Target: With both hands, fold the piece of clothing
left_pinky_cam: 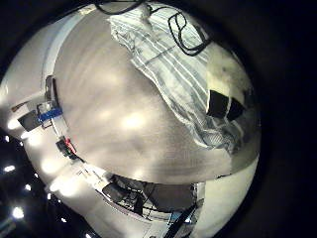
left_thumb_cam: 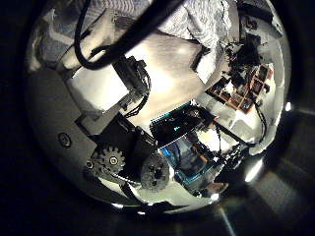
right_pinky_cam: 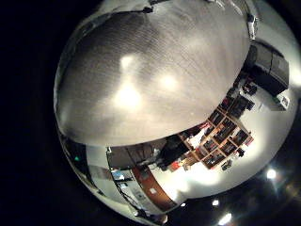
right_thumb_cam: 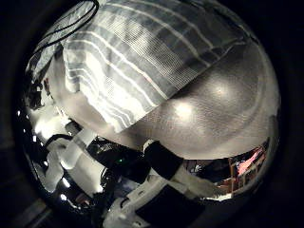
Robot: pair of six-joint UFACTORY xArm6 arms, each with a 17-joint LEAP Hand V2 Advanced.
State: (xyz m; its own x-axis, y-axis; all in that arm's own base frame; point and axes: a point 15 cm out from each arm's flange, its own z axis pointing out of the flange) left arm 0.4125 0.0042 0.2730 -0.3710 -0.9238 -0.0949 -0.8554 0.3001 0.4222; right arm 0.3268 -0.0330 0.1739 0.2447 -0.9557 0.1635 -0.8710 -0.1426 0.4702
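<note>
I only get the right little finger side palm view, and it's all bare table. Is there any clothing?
Observer: Yes. The right thumb side view shows a striped garment lying rumpled on the table.
Operator: Is the right hand on it?
Observer: The right hand shows beside the garment's edge; I can't tell whether it grips.
Operator: And the left one?
Observer: Its thumb side view shows the left hand with the garment just beyond it.
</note>
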